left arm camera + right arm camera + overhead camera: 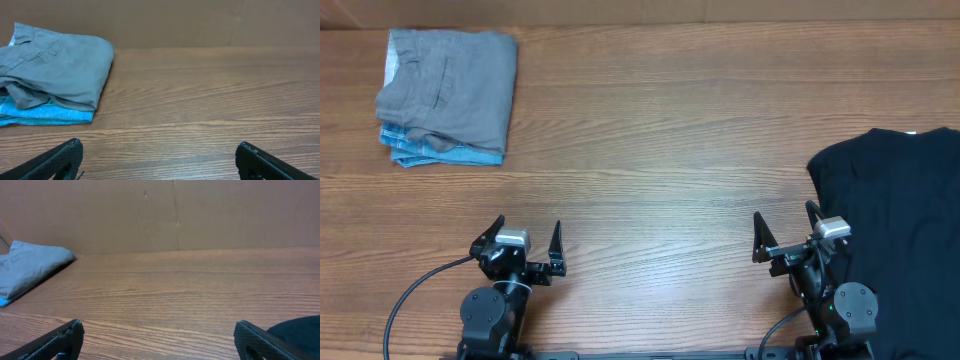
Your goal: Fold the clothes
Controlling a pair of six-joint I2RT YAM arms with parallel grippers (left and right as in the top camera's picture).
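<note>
A large black shirt (pixel 905 220) lies spread at the right edge of the table, partly cut off by the frame; a bit of it shows in the right wrist view (pixel 300 330). A folded stack sits at the far left: a grey garment (pixel 450 85) on top of a light blue garment (pixel 445 152), also in the left wrist view (pixel 55 65) and the right wrist view (pixel 30 265). My left gripper (pixel 528 235) is open and empty near the front edge. My right gripper (pixel 786 227) is open and empty just left of the black shirt.
The wooden table (pixel 660 150) runs between the stack and the shirt. A brown cardboard wall (pixel 175 215) stands behind the table. A black cable (pixel 415 290) trails from the left gripper.
</note>
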